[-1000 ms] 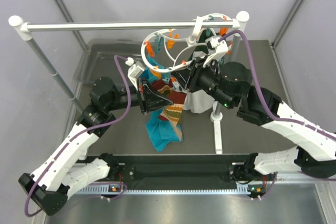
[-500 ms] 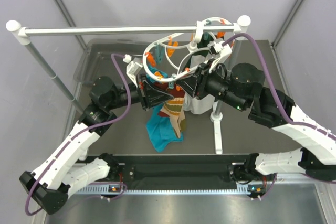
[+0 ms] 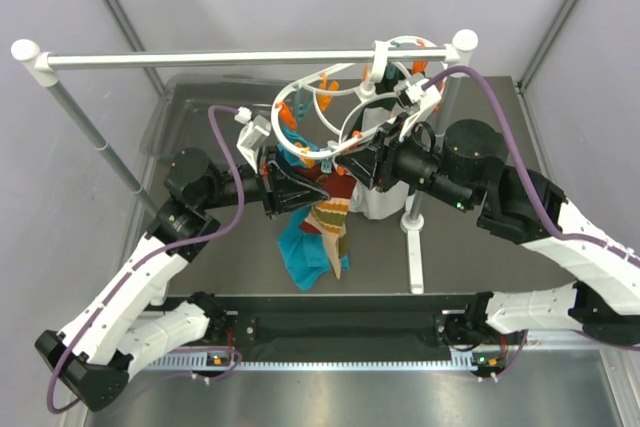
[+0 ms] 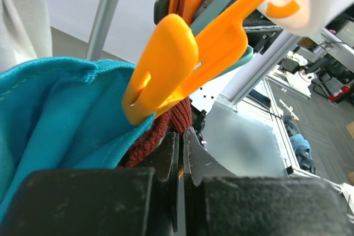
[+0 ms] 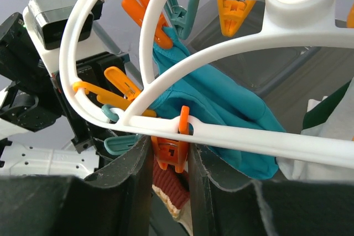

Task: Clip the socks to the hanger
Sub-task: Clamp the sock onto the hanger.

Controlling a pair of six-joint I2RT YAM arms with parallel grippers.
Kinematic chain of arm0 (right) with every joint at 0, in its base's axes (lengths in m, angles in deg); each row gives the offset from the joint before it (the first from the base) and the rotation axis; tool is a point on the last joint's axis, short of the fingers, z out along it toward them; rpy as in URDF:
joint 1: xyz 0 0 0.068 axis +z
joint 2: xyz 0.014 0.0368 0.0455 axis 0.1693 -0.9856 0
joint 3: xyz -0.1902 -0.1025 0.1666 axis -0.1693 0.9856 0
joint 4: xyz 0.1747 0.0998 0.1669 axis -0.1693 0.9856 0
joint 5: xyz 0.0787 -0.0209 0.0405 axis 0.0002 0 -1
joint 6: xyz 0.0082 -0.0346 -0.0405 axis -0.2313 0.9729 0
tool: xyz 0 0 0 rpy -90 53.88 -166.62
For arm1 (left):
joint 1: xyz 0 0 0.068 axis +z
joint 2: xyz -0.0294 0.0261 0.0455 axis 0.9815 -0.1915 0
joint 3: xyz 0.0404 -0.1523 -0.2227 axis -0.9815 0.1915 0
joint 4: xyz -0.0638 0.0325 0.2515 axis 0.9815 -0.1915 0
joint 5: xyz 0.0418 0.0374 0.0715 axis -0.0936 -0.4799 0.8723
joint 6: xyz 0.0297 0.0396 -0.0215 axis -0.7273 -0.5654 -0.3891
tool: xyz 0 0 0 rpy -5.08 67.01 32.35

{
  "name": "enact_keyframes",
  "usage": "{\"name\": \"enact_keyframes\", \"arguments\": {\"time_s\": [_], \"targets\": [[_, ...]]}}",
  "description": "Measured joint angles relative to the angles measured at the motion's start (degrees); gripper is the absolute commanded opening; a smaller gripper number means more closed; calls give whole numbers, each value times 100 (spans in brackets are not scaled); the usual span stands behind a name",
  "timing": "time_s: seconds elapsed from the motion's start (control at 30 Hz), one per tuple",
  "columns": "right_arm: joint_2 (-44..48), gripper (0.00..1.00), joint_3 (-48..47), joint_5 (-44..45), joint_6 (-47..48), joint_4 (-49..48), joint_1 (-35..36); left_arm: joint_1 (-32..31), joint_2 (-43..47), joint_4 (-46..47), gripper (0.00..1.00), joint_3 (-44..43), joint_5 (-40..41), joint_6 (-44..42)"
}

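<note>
Midway: pinching sock with left gripper, squeezing orange clip on hanger with right gripper; yet to feed sock in and release.

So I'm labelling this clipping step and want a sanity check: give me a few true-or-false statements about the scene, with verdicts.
1. The right gripper grips an orange clip on the hanger. True.
2. The hanger has been laid down flat. False: it hangs from the white rail.
3. The left gripper is wide open. False: it is shut, with the dark red sock at its tips.
4. A teal cloth sits beside that sock. True.
</note>
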Motion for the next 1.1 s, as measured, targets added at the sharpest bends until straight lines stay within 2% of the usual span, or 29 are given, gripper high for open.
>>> {"name": "enact_keyframes", "arguments": {"time_s": [0.4, 1.1], "targets": [[24, 0, 9, -310, 85, -7, -2, 0, 46, 256, 0, 15, -175, -20], [157, 0, 52, -575, 13, -7, -26, 0, -17, 247, 0, 15, 92, -188]]}}
